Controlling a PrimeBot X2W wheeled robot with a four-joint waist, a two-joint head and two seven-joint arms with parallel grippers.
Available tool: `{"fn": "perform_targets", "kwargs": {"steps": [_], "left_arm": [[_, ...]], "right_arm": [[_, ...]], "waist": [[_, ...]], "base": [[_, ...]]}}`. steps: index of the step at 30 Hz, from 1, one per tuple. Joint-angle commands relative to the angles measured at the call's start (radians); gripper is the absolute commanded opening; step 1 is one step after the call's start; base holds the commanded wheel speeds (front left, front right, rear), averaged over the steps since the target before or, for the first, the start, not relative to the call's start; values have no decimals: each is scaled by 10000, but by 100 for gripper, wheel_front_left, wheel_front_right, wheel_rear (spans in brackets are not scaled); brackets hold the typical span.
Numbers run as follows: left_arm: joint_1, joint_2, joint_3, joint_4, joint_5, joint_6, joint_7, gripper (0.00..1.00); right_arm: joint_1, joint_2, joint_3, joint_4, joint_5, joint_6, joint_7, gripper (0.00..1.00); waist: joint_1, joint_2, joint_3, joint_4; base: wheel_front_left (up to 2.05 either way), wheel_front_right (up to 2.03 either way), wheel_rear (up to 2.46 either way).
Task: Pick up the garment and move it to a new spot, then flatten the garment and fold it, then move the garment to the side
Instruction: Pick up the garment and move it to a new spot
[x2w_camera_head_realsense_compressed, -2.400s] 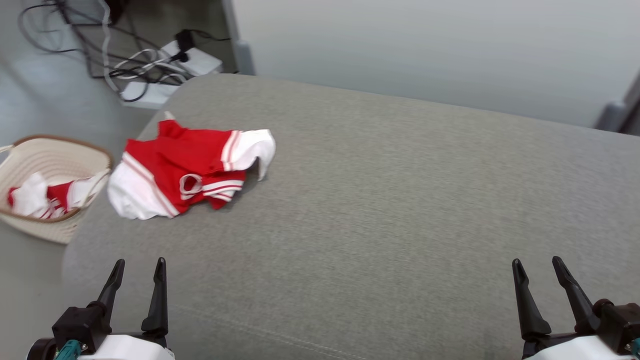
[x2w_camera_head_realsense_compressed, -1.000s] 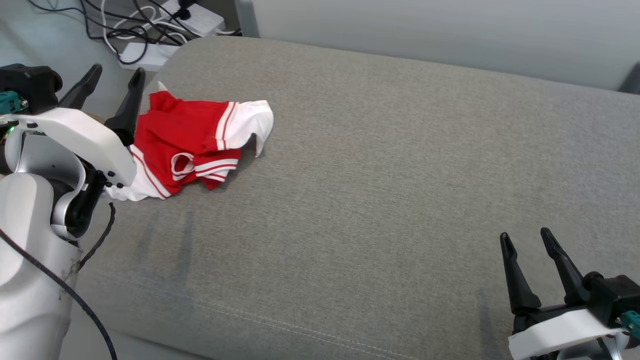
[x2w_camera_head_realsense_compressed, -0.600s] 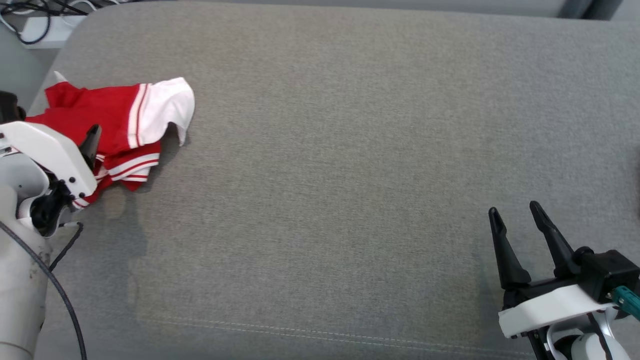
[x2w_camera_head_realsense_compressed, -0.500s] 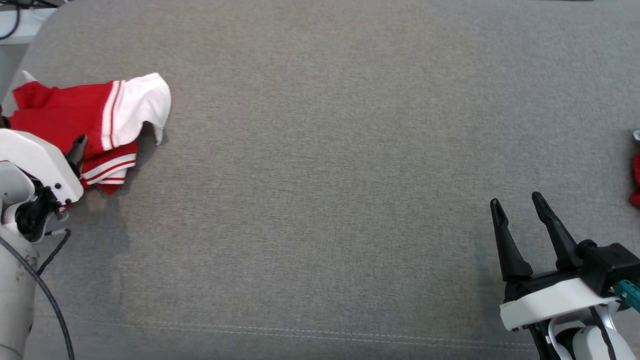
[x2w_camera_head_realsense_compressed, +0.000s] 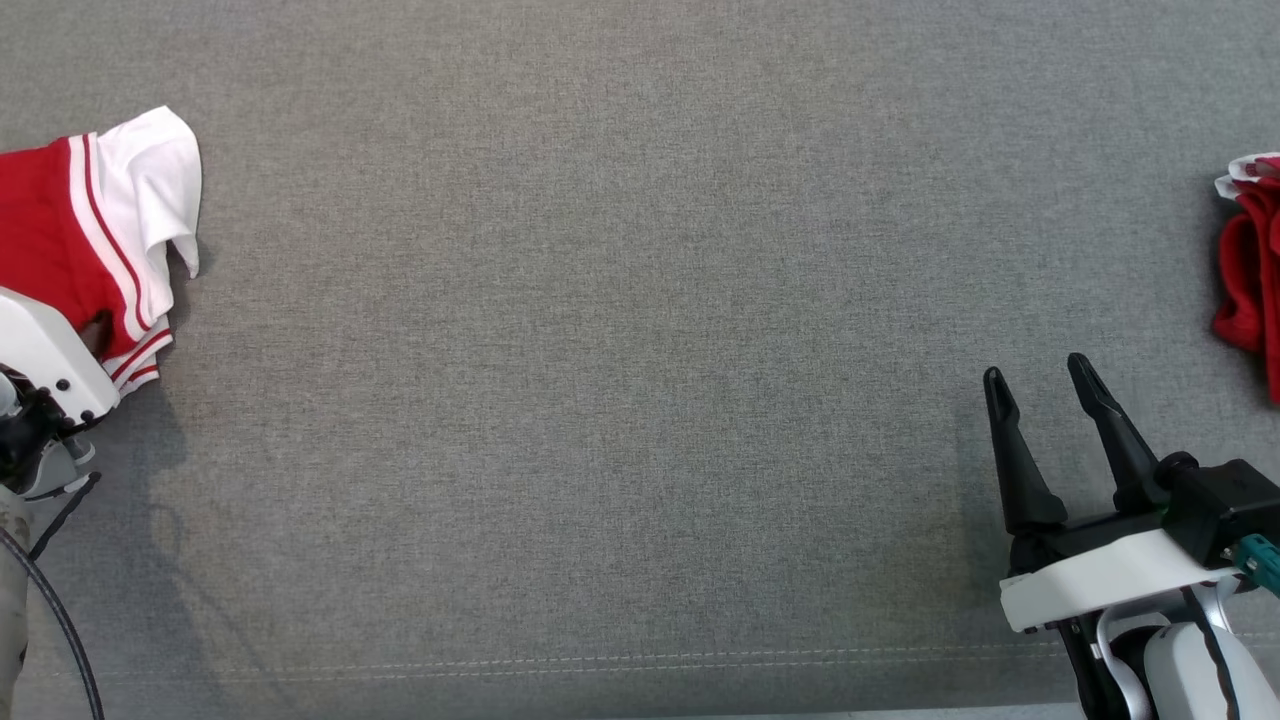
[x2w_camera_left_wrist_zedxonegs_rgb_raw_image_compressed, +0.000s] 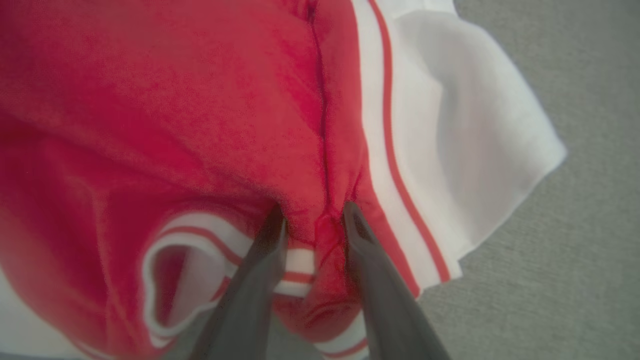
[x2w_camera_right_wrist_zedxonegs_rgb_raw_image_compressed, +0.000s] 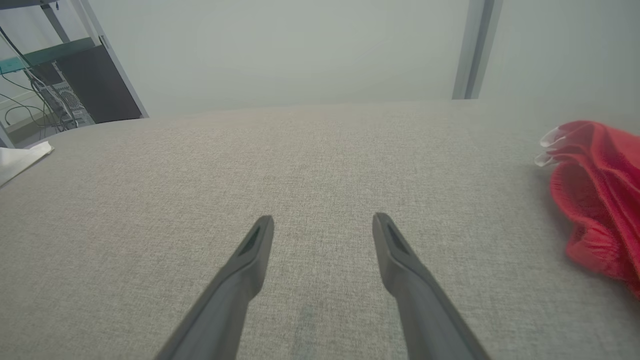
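Observation:
The garment (x2w_camera_head_realsense_compressed: 90, 215), red with white sleeves and striped trim, lies crumpled at the far left of the grey cushion (x2w_camera_head_realsense_compressed: 600, 350). My left arm's white wrist housing (x2w_camera_head_realsense_compressed: 40, 360) covers its near edge. In the left wrist view my left gripper (x2w_camera_left_wrist_zedxonegs_rgb_raw_image_compressed: 312, 220) is pressed down into the garment (x2w_camera_left_wrist_zedxonegs_rgb_raw_image_compressed: 200, 125), with a bunched fold of red cloth pinched between the two dark fingers near the striped hem. My right gripper (x2w_camera_head_realsense_compressed: 1035, 368) hovers open over bare cushion at the lower right, and its wrist view shows the fingers (x2w_camera_right_wrist_zedxonegs_rgb_raw_image_compressed: 323, 219) spread with nothing between them.
A second red cloth (x2w_camera_head_realsense_compressed: 1250, 270) lies bunched at the cushion's right edge, to the right of my right gripper (x2w_camera_right_wrist_zedxonegs_rgb_raw_image_compressed: 595, 195). A stitched seam runs along the cushion's near edge. Beyond the far-left corner, the right wrist view shows shelving and cables (x2w_camera_right_wrist_zedxonegs_rgb_raw_image_compressed: 55, 95).
The head camera has tilted down and swung, shifting the whole picture. My left gripper came down onto the garment and its fingers closed in on a fold. The right gripper stays open.

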Motion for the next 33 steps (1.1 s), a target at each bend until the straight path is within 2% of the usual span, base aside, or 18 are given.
{"fn": "perform_targets", "kwargs": {"steps": [1, 10, 16, 25, 33], "left_arm": [[-346, 605, 179, -103, 0, -55, -113, 0], [-862, 789, -251, -1051, 257, -245, -1334, 0], [-674, 405, -745, -2207, 327, -286, -2115, 0], [741, -1470, -2129, -5134, -261, -297, -3077, 0], [1265, -3214, -3914, -5264, -70, -298, -2937, 0]], "right_arm": [[-180, -52, 228, -222, 95, 0, -152, 100], [-103, 77, 75, -139, 135, 0, -228, 100], [-25, 122, -45, -111, 147, 0, -190, 100], [149, 88, -569, -341, 48, 0, -47, 100], [211, 142, -864, -669, -23, 0, 98, 100]], "waist": [[0, 0, -8, 13], [0, 0, -396, 314], [0, 0, -731, 444], [0, 0, -1109, 40], [0, 0, -1107, -1225]], "base": [[0, 0, 0], [0, 0, 0], [0, 0, 0], [0, 0, 0], [0, 0, 0]]}}
